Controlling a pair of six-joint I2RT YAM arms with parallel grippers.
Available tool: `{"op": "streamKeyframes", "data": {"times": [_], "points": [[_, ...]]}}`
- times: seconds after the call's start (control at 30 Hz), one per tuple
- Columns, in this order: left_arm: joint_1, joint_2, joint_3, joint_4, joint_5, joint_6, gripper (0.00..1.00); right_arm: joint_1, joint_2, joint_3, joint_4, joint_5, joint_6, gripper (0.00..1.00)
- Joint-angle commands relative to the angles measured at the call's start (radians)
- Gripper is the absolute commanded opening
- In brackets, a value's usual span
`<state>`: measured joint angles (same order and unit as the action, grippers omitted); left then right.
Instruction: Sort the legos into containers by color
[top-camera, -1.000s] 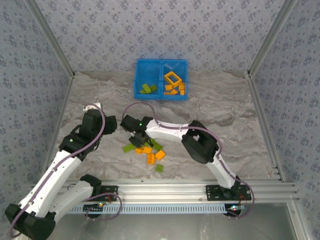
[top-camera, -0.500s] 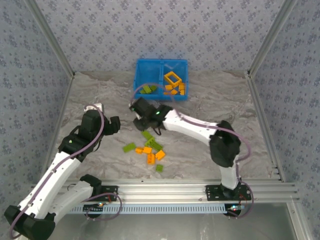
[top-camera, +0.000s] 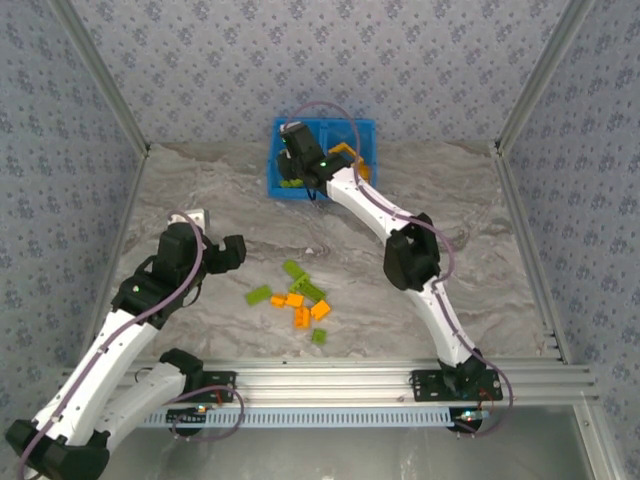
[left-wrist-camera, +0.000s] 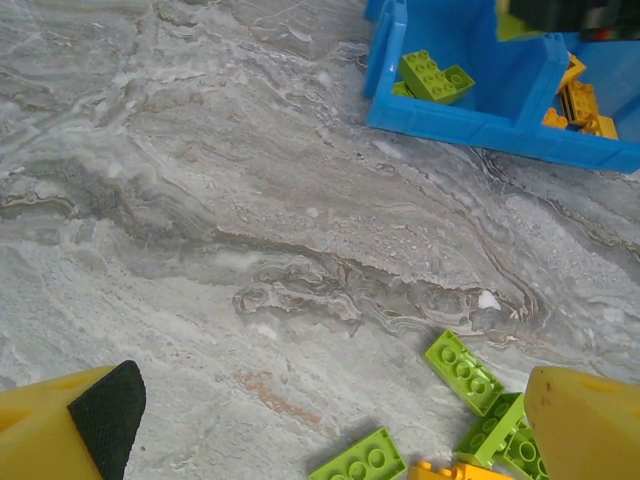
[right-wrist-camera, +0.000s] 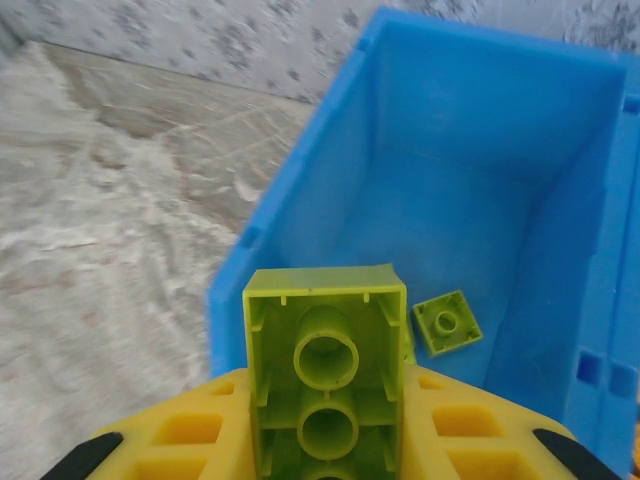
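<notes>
1. The right jaws were clenched on a lime green brick (right-wrist-camera: 325, 370). Its hollow underside, with round tubes in a row, faced the wrist camera.
2. That brick hung above the left compartment of the blue bin (right-wrist-camera: 300, 200), close to the compartment's near wall. A small square green brick (right-wrist-camera: 447, 322) lay flat on the bin floor below it.
3. Seen from above, the right arm (top-camera: 380, 215) reached far out across the table (top-camera: 480, 230), with its wrist over the bin's left compartment.
4. A few more green bricks (left-wrist-camera: 435, 78) lay against the near wall of the bin's left compartment. Orange bricks (left-wrist-camera: 580, 100) lay on the other side of the divider, in the right compartment.
5. The left jaws were released. Their yellow fingers (left-wrist-camera: 60, 440) stood wide apart with nothing between them, only table and some bricks below. They hung on the near side of the bin, well apart from it and off towards its left.
6. A loose pile (top-camera: 298, 300) of green and orange bricks lay on the table on the near side of the bin, well apart from it. It lay just to the right of the left jaws, and none of its bricks touched them.
</notes>
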<state>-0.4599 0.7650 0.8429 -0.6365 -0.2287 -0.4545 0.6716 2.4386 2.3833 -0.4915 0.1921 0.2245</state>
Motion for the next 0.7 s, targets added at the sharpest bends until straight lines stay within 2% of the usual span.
{"op": "streamKeyframes", "data": {"times": [0.0,0.17,0.43,0.47,0.6,0.67], "points": [[0.006,-0.022,-0.025,-0.022,0.030,-0.027,0.99,-0.018,0.112,0.159,-0.063,0.008,0.007,0.28],[0.006,-0.016,-0.032,-0.003,0.034,-0.032,0.99,-0.031,0.218,0.262,0.028,0.024,-0.038,0.29],[0.006,-0.011,-0.025,0.000,0.042,-0.043,0.99,-0.050,0.283,0.330,0.229,0.056,-0.120,0.32],[0.006,-0.013,-0.027,-0.002,0.043,-0.044,0.99,-0.056,0.287,0.340,0.245,0.054,-0.118,0.34],[0.006,-0.020,-0.033,-0.011,0.041,-0.050,0.99,-0.061,0.284,0.384,0.243,0.059,-0.127,0.61],[0.006,-0.017,-0.036,-0.012,0.044,-0.056,0.99,-0.064,0.266,0.395,0.222,0.058,-0.134,0.68]]}}
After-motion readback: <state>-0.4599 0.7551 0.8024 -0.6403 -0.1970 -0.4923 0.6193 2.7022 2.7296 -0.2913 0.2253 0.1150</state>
